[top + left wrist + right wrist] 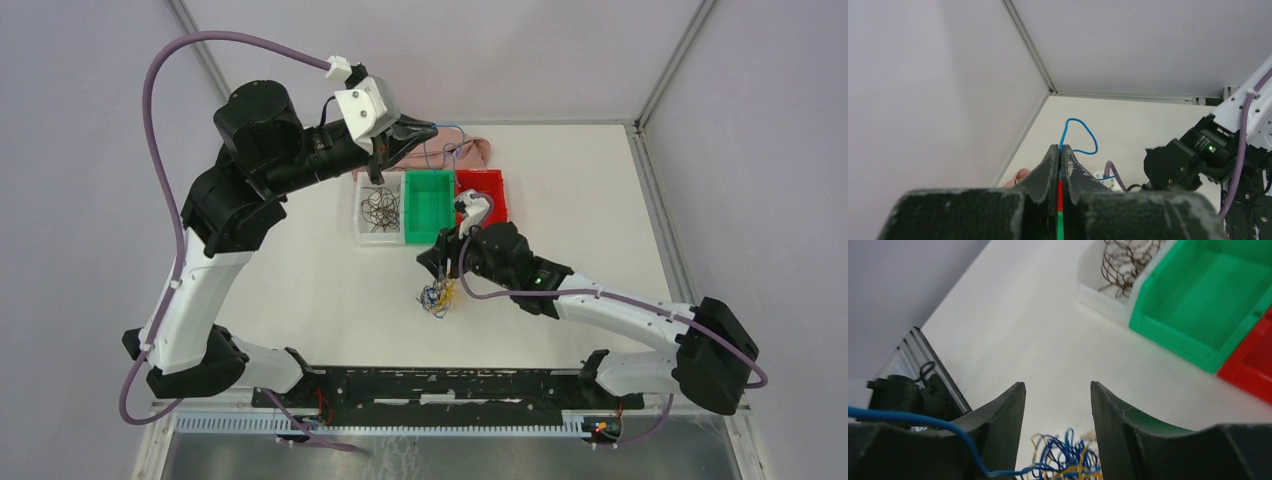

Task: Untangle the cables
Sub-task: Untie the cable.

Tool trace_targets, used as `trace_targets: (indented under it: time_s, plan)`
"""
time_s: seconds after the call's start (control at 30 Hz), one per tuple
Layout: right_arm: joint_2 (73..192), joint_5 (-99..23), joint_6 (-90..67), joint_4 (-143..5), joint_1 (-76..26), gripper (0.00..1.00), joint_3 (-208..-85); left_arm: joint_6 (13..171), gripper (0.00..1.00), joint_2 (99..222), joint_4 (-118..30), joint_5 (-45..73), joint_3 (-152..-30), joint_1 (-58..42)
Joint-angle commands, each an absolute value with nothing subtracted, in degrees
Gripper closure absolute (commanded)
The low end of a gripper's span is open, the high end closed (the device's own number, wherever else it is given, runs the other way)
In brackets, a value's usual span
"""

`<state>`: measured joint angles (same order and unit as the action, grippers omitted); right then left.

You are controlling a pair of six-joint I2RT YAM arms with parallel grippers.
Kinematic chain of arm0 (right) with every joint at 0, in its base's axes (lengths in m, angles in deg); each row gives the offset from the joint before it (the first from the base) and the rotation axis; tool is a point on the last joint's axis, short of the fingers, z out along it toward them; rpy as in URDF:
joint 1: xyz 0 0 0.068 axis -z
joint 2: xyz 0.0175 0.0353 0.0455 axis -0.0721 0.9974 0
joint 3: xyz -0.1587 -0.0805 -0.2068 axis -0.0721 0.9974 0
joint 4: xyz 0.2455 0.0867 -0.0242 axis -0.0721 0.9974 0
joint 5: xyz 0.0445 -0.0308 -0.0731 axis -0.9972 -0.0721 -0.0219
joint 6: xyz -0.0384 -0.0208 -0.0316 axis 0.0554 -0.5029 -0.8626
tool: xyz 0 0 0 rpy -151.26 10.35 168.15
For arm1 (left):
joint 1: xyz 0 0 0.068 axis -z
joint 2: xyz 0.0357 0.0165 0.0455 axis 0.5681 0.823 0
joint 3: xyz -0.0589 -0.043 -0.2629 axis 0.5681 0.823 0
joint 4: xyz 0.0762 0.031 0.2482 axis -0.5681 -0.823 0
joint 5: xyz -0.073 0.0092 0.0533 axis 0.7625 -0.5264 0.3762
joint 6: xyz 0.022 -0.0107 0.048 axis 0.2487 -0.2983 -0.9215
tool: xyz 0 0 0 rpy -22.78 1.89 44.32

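Observation:
The cable bundle (pixel 438 298), a small tangle of blue and yellow wires, lies on the white table in front of the bins. In the right wrist view it (pixel 1070 462) shows low between my fingers. My right gripper (pixel 432 262) (pixel 1057 390) is open just above the bundle and holds nothing. My left gripper (pixel 418 133) (pixel 1060 146) is raised over the far side of the bins and is shut on one blue wire (pixel 1079 134), which loops out past its fingertips. That wire (pixel 447 142) also shows in the top view.
Three bins stand in a row: a clear one (pixel 362 232) holding dark curly wires (pixel 380 205), a green one (pixel 430 238) and a red one (pixel 500 195). A pink cloth (pixel 482 150) lies behind them. Grey walls close in the table's far and side edges.

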<state>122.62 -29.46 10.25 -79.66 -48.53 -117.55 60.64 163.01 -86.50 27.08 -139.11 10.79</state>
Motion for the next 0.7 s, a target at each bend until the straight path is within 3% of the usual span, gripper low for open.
trace_targets:
  time_s: [0.0, 0.4, 0.67]
  plan:
    - [125.0, -26.9, 14.1, -85.6, -48.8, 0.44, -111.3, 60.0, 0.97, 163.5, -83.8, 29.2, -144.9, 10.9]
    - [134.4, -25.2, 18.9, -94.3, -48.7, 0.48, -101.9, 59.9, 0.97, 163.0, -76.9, 27.5, -149.3, 10.9]
    - [130.5, -24.5, 19.9, -94.1, -48.7, 0.46, -99.8, 56.9, 0.97, 162.2, -71.5, 22.5, -145.8, 10.9]
